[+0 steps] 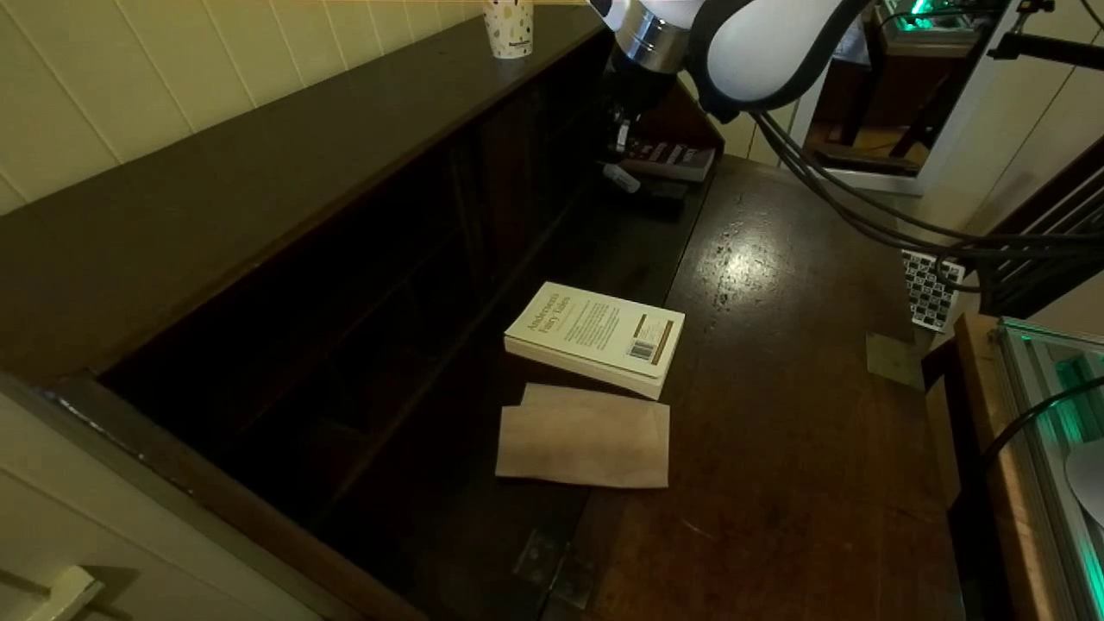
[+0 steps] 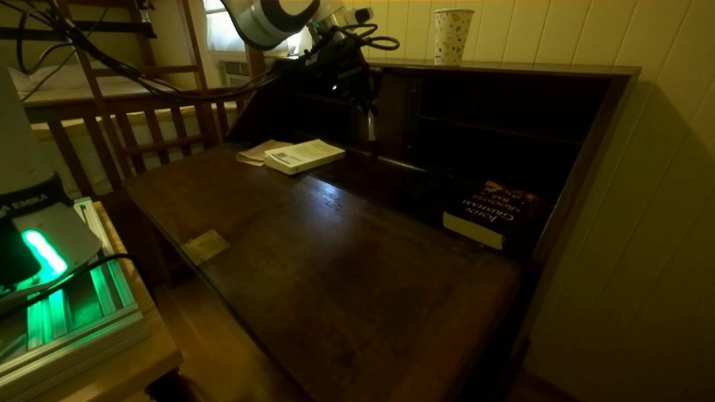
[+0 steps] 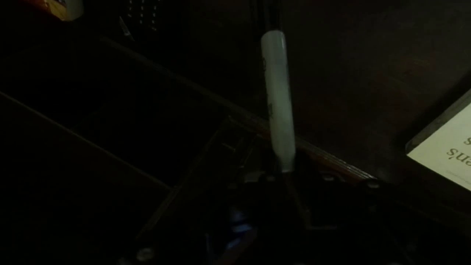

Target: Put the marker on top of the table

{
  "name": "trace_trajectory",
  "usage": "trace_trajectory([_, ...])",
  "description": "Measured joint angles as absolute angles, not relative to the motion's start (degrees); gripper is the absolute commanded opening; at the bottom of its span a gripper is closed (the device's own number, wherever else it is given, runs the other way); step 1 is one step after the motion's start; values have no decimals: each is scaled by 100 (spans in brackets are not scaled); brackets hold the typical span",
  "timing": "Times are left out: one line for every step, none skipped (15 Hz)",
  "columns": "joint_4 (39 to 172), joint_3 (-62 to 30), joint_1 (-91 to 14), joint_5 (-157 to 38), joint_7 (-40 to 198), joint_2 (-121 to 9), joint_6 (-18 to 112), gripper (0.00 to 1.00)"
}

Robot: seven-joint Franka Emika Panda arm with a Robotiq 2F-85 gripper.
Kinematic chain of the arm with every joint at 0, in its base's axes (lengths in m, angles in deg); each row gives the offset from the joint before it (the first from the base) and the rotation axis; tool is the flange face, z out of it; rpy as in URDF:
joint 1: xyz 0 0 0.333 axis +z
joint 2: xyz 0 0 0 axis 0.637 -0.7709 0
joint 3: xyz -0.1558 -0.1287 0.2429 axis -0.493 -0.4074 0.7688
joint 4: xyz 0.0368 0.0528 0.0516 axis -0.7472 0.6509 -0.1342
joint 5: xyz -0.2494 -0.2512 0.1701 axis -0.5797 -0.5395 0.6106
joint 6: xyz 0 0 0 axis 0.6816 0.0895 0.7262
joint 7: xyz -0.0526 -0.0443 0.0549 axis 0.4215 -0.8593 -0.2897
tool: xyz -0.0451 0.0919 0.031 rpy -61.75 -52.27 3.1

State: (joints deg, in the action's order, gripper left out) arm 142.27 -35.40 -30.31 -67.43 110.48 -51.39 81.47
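The marker is a slim pen with a pale grey-white barrel and a dark cap. In the wrist view the marker sticks out from between my fingertips. In an exterior view the marker hangs nearly upright, dark end down, and it also shows in an exterior view. My gripper is shut on its pale end; the fingers are very dark. The gripper is near the desk's cubbyholes, above the rear part of the table. The glossy dark brown table shows in both exterior views.
A white book lies beside a pale flat sheet. A dark thick book lies at the table's end, near a dark object. A speckled cup stands on the upper shelf. The cubbyholes' edge borders the table.
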Motion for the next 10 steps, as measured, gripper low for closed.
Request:
trace_trajectory([14227, -3339, -3234, -6865, 11006, -5143, 8147, 4])
trace_trajectory([14227, -3160, -3411, -6962, 10984, -5149, 8147, 4])
trace_trajectory([14227, -3013, -3553, -7029, 10977, -5155, 8147, 4])
trace_trajectory([14227, -2888, -3674, -7078, 10976, -5162, 8147, 4])
trace_trajectory([14227, -2778, -3780, -7119, 10975, -5169, 8147, 4])
trace_trajectory([14227, -2688, -3869, -7149, 10975, -5177, 8147, 4])
trace_trajectory([14227, -2609, -3945, -7155, 10975, -5188, 8147, 4])
trace_trajectory([14227, -2535, -4015, -7156, 10976, -5206, 8147, 10])
trace_trajectory([14228, -2472, -4069, -7156, 10975, -5228, 8147, 41])
trace_trajectory([14228, -2416, -4116, -7156, 10975, -5253, 8147, 41])
